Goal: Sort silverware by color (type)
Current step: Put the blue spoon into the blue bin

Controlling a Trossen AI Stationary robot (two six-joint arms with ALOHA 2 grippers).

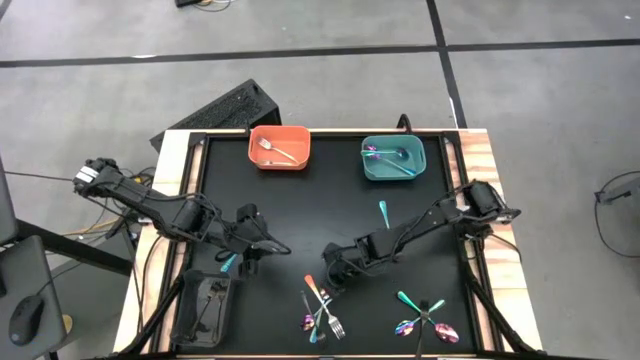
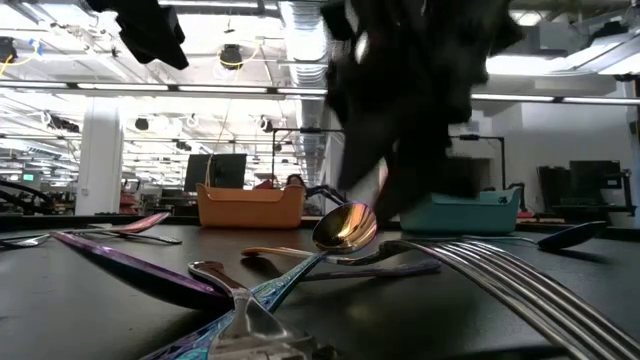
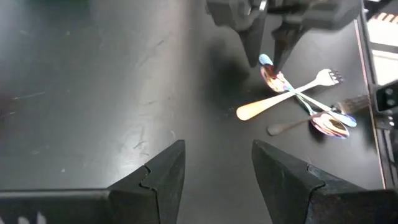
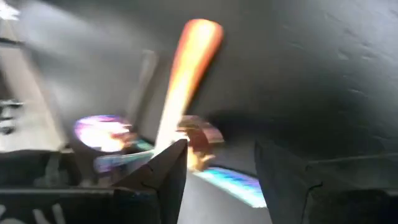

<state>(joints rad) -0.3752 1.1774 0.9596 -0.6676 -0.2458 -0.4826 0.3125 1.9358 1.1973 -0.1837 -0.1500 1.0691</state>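
Note:
A pile of silverware (image 1: 320, 310) lies near the table's front: an orange-handled fork (image 3: 261, 107), a silver fork (image 3: 323, 78) and rainbow pieces (image 3: 329, 124), crossed over each other. My right gripper (image 1: 330, 272) is open just above the pile's far end. In the left wrist view its fingers (image 3: 252, 43) stand on either side of a teal-tipped spoon end (image 3: 266, 60). In the right wrist view (image 4: 217, 168) the orange handle (image 4: 186, 68) lies ahead. My left gripper (image 3: 217, 168) is open and empty over bare table, left of centre (image 1: 262, 243).
At the far edge stand an orange bin (image 1: 280, 147) holding a silver fork and a teal bin (image 1: 393, 158) holding teal and purple pieces. A black bin (image 1: 205, 308) stands front left. A teal piece (image 1: 230, 262), a teal spoon (image 1: 384, 212) and a second pile (image 1: 425, 318) lie loose.

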